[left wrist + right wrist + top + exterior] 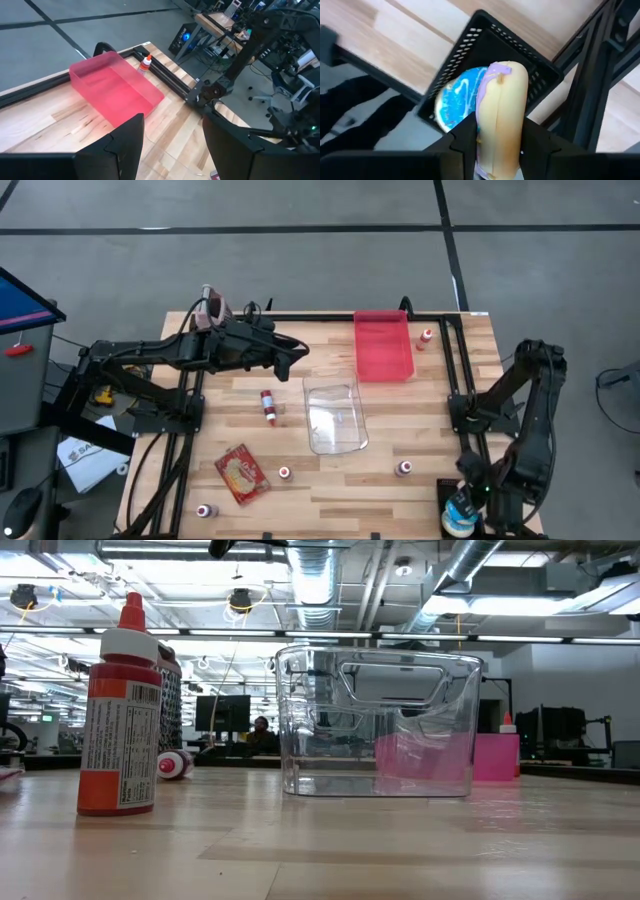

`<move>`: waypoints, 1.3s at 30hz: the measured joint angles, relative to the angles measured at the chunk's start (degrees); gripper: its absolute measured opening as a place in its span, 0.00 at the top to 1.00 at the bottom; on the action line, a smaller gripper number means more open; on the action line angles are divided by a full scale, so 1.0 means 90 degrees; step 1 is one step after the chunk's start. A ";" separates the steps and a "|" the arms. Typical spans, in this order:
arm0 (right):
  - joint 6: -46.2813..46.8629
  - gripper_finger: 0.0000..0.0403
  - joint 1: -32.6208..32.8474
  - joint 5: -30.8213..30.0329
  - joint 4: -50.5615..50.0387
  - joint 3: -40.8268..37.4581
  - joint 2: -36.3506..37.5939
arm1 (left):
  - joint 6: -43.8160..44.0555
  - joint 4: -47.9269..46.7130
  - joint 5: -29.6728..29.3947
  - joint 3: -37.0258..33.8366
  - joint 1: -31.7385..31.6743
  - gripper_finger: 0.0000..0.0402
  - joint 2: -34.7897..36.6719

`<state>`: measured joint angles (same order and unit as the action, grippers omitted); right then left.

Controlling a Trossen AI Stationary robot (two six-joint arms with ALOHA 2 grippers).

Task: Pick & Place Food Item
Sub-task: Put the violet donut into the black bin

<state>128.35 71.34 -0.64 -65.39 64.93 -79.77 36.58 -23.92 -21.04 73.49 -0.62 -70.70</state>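
Note:
A pale yellow, oblong food item with a purple edge (501,105) sits between the fingers of my right gripper (499,142), which is shut on it. It is over a black mesh basket (470,45) at the table's near right corner (447,492). A blue and white round thing (454,102) lies in that basket. My left gripper (172,132) hangs open and holds nothing, high above the table's far left (296,356), facing the pink bin (115,87). My right gripper pinches the yellow food item by its two long sides (482,132) between its two fingers, near the end closest to the wrist. The fingers point down from above. The item runs along the fingers, its free end (504,70) over the basket; whether it touches anything below, I cannot tell.
A clear bin (335,417) stands mid-table and the pink bin (383,345) behind it. A red packet (242,473) and several small red bottles (268,404) lie scattered on the wood. One bottle (120,710) stands close before the low camera. Black rails (455,360) run along the right.

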 joint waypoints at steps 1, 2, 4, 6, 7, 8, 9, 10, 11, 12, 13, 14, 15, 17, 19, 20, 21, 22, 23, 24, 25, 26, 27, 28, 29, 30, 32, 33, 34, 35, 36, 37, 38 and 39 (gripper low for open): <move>0.0004 0.73 0.0002 0.0030 0.0001 0.0000 -0.0069 | 0.0056 0.0004 0.0000 0.0000 0.0000 0.50 0.0000; 0.0023 0.73 0.0001 0.0029 0.0011 -0.0002 -0.0116 | 0.0113 0.0023 0.0000 0.0000 0.0000 0.50 0.0000; 0.0055 0.73 -0.0042 -0.0059 0.0069 -0.0002 -0.0134 | 0.0161 0.0099 0.0000 0.0000 -0.0001 0.50 0.0000; 0.0061 0.73 -0.0166 -0.0247 0.0035 -0.0002 -0.0108 | 0.0189 0.0186 0.0001 0.0000 -0.0002 0.50 0.0000; 0.0070 0.73 -0.0235 -0.0390 0.0000 -0.0002 -0.0095 | 0.0215 0.0216 0.0000 0.0000 -0.0005 0.50 0.0000; 0.0076 0.73 -0.0299 -0.0571 -0.0032 -0.0002 -0.0092 | 0.0256 0.0254 0.0000 0.0000 -0.0005 0.50 0.0000; 0.0106 0.73 -0.0357 -0.0736 -0.0062 -0.0002 -0.0092 | 0.0291 0.0294 0.0002 0.0000 -0.0005 0.50 0.0000; 0.0137 0.73 -0.0405 -0.0869 -0.0083 -0.0002 -0.0092 | 0.0316 0.0326 0.0002 0.0000 -0.0003 0.50 0.0000; 0.0176 0.73 -0.0445 -0.0979 -0.0085 -0.0002 -0.0092 | 0.0336 0.0348 0.0002 0.0000 0.0022 0.50 0.0002; 0.0205 0.73 -0.0470 -0.1076 -0.0080 -0.0002 -0.0092 | 0.0355 0.0358 0.0000 0.0000 0.0064 0.50 0.0002; 0.0223 0.73 -0.0479 -0.1110 -0.0071 -0.0002 -0.0092 | 0.0368 0.0375 0.0000 0.0000 0.0101 0.50 0.0002; 0.0228 0.73 -0.0475 -0.1106 -0.0068 -0.0002 -0.0092 | 0.0389 0.0396 0.0001 0.0000 0.0132 0.50 0.0002; 0.0238 0.73 -0.0451 -0.1105 -0.0070 -0.0002 -0.0092 | 0.0448 0.0400 0.0002 0.0000 0.0165 0.50 0.0002; 0.0297 0.73 -0.0383 -0.1100 -0.0061 -0.0002 -0.0105 | 0.0495 0.0398 0.0007 0.0000 0.0236 0.50 0.0002; 0.0338 0.73 -0.0335 -0.1086 0.0025 -0.0002 -0.0129 | 0.0532 0.0419 0.0002 0.0000 0.0292 0.50 0.0002; 0.0338 0.73 -0.0306 -0.1086 0.0092 -0.0002 -0.0134 | 0.0566 0.0449 0.0002 0.0000 0.0322 0.50 0.0002; 0.0340 0.73 -0.0291 -0.1083 0.0161 -0.0002 -0.0136 | 0.0619 0.0482 0.0002 0.0000 0.0351 0.50 0.0002; 0.0340 0.73 -0.0279 -0.1083 0.0232 -0.0002 -0.0136 | 0.0634 0.0519 0.0002 0.0000 0.0371 0.50 0.0002; 0.0340 0.73 -0.0255 -0.1083 0.0296 -0.0002 -0.0136 | 0.0637 0.0572 0.0001 0.0000 0.0391 0.50 0.0002; 0.0340 0.73 -0.0254 -0.1084 0.0349 -0.0002 -0.0136 | 0.0638 0.0631 0.0002 0.0000 0.0422 0.50 0.0002; 0.0340 0.73 -0.0250 -0.1082 0.0389 -0.0001 -0.0136 | 0.0638 0.0685 -0.0001 0.0000 0.0444 0.50 0.0002; 0.0342 0.73 -0.0216 -0.1082 0.0405 -0.0001 -0.0136 | 0.0640 0.0710 -0.0014 0.0000 0.0460 0.50 0.0002; 0.0345 0.73 -0.0186 -0.1083 0.0413 -0.0002 -0.0136 | 0.0640 0.0712 -0.0032 0.0000 0.0481 0.50 0.0002; 0.0348 0.73 -0.0163 -0.1077 0.0416 -0.0001 -0.0136 | 0.0648 0.0711 -0.0071 0.0000 0.0503 0.50 0.0002; 0.0352 0.73 -0.0137 -0.1042 0.0429 0.0000 -0.0136 | 0.0662 0.0710 -0.0106 0.0000 0.0505 0.50 0.0002; 0.0359 0.73 -0.0137 -0.0981 0.0470 -0.0001 -0.0136 | 0.0675 0.0714 -0.0124 0.0000 0.0503 0.50 0.0002; 0.0359 0.73 -0.0132 -0.0956 0.0557 0.0000 -0.0136 | 0.0689 0.0715 -0.0126 0.0000 0.0505 0.50 0.0002; 0.0356 0.73 -0.0132 -0.0957 0.0579 0.0000 -0.0136 | 0.0699 0.0714 -0.0130 0.0000 0.0505 0.50 0.0002; 0.0332 0.73 -0.0133 -0.0957 0.0589 0.0000 -0.0136 | 0.0706 0.0717 -0.0133 0.0000 0.0504 0.50 0.0002; 0.0279 0.73 -0.0122 -0.0944 0.0580 0.0000 -0.0136 | 0.0711 0.0718 -0.0137 0.0000 0.0503 0.50 0.0002; 0.0226 0.73 -0.0095 -0.0942 0.0569 0.0000 -0.0136 | 0.0747 0.0716 -0.0139 0.0000 0.0503 0.50 0.0002; 0.0159 0.73 -0.0062 -0.0942 0.0548 0.0000 -0.0136 | 0.0786 0.0714 -0.0141 0.0000 0.0503 0.50 0.0002; 0.0120 0.73 -0.0033 -0.0934 0.0510 0.0000 -0.0136 | 0.0789 0.0716 -0.0141 0.0000 0.0503 0.50 0.0002; 0.0119 0.73 0.0009 -0.0931 0.0462 0.0000 -0.0136 | 0.0796 0.0716 -0.0147 0.0000 0.0503 0.50 0.0002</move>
<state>129.43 71.42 -9.02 -61.22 64.93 -80.99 43.75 -17.47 -22.36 73.49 3.90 -70.67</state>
